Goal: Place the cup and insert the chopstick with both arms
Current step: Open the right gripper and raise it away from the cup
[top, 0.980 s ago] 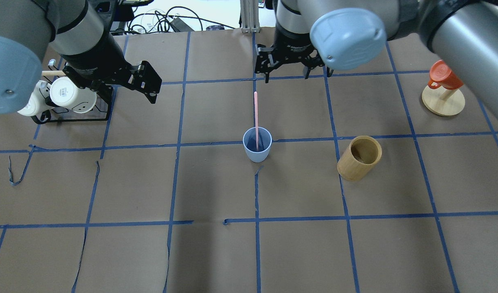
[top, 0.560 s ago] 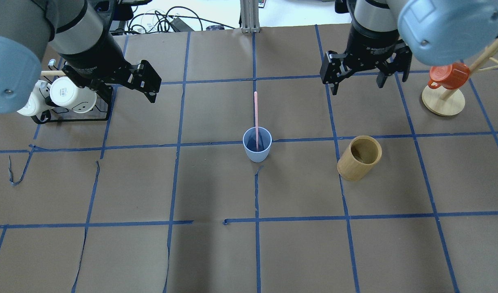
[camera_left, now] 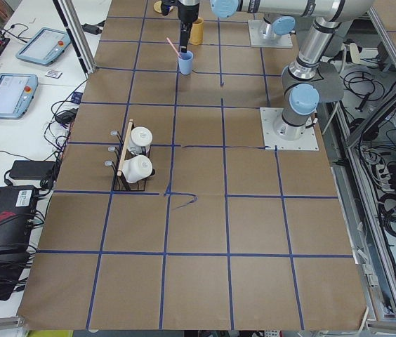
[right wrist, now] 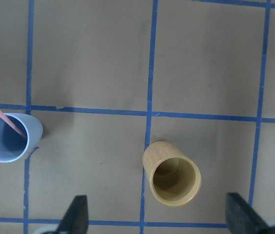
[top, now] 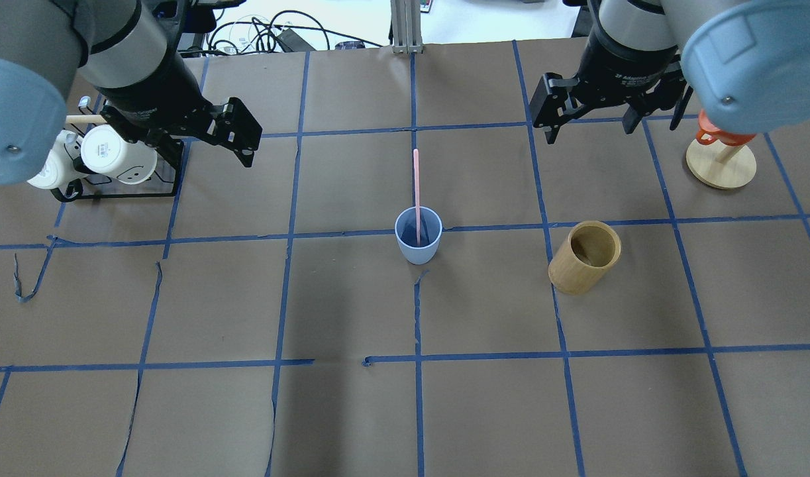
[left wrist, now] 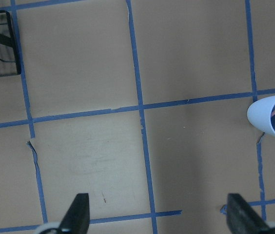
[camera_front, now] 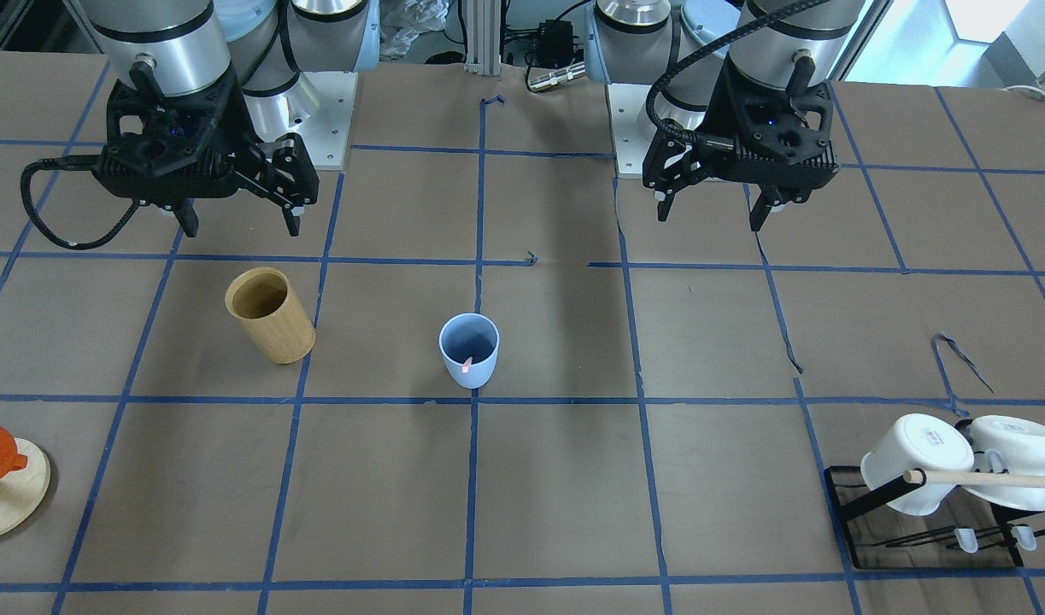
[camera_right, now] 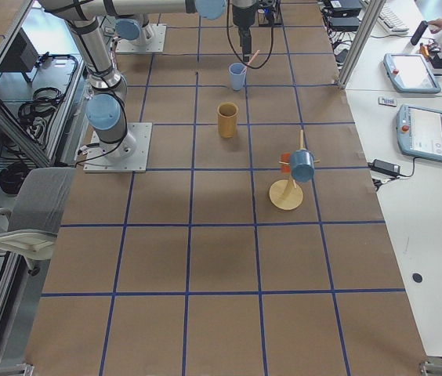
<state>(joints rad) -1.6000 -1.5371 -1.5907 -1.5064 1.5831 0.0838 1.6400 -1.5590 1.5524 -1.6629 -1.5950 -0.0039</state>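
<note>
The light blue cup [top: 418, 246] stands upright at the table's centre, also in the front view [camera_front: 469, 350]. One pale pink chopstick [top: 416, 185] stands in it, leaning on the rim; the wrist views show it too [right wrist: 1, 116]. My left gripper [top: 246, 136] is open and empty, hovering well to the cup's left, near the mug rack. My right gripper [top: 587, 129] is open and empty, high above the table right of the cup, behind the bamboo cylinder. Its view shows the cup [right wrist: 8, 137] at the left edge. The left wrist view shows the cup [left wrist: 274, 117] at the right edge.
A tan bamboo cylinder [top: 585, 257] stands right of the cup. A black rack [top: 169, 182] with white mugs [top: 110, 154] sits at the far left. An orange cup hangs on a wooden stand [top: 721, 165] at the far right.
My right gripper has moved from above the chopstick to the right, away from the cup. The chopstick stays in the cup. The left arm has not moved.
</note>
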